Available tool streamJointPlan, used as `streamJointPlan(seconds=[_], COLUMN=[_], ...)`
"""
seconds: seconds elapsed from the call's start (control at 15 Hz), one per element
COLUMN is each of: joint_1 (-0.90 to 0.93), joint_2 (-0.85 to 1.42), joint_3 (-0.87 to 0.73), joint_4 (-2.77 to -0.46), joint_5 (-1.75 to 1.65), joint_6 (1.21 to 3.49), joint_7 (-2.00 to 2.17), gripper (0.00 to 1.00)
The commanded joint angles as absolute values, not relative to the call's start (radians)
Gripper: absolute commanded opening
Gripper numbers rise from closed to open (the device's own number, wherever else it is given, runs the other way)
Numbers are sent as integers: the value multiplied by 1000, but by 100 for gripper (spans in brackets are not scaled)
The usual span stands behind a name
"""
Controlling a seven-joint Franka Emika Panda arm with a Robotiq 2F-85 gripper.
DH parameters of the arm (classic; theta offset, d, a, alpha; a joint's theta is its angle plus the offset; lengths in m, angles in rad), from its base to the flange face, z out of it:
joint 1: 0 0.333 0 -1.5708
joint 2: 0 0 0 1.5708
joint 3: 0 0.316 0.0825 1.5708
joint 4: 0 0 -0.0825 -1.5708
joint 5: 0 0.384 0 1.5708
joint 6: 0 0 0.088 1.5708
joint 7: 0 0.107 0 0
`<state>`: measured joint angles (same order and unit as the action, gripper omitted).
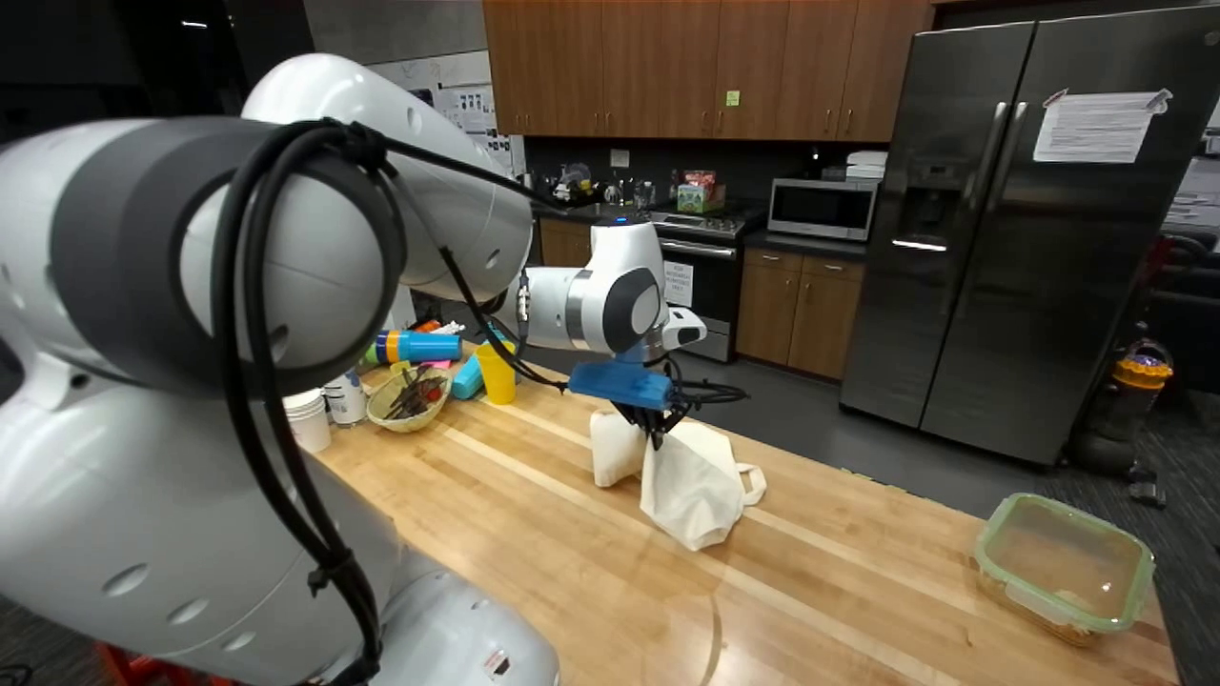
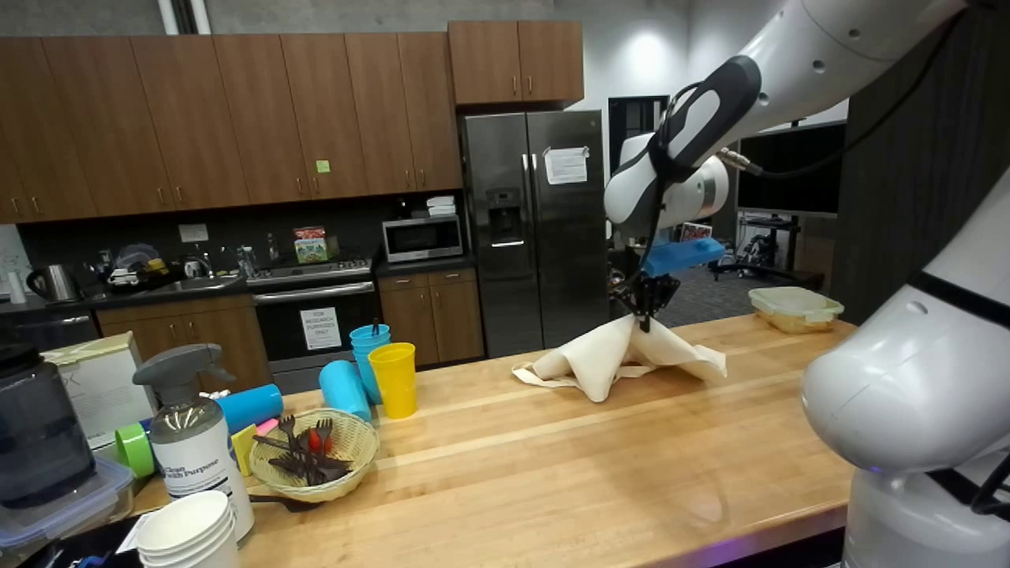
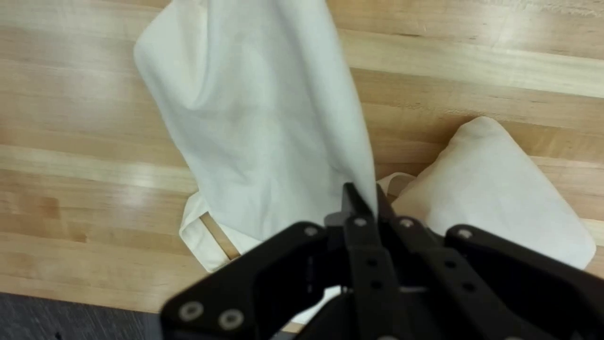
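Observation:
A cream cloth bag with a strap handle stands crumpled on the wooden table, in both exterior views (image 1: 696, 486) (image 2: 604, 359) and in the wrist view (image 3: 264, 132). My gripper (image 3: 363, 191) is shut on a fold of this cloth, which passes up between the two black fingertips. In both exterior views, the gripper (image 1: 656, 440) (image 2: 645, 322) points down and pulls the cloth into a raised peak, while the lower parts rest on the table. A strap loop (image 3: 203, 231) lies at the left in the wrist view. Another cloth lobe (image 3: 500, 198) lies right of the fingers; the gripper hides its join.
A glass container with a green-rimmed lid (image 1: 1066, 562) stands near one table end. Toward the other end are a yellow cup (image 2: 393, 380), blue cups (image 2: 344, 388), a basket of dark forks (image 2: 359, 442), a spray bottle (image 2: 197, 450) and stacked white cups (image 2: 185, 525).

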<state>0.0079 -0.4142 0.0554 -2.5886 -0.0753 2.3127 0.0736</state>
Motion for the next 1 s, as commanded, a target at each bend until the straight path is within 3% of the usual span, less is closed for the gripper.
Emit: streamJointPlan(seconds=[0.0,0.93], joint_1=[3,-14], joint_2=[-390,-210], joint_3=[26,-51], joint_4=[-2590,-2588], joint_5=[-59,42], joint_6=[2323,2323], joint_7=[47,3], gripper=[1,1])
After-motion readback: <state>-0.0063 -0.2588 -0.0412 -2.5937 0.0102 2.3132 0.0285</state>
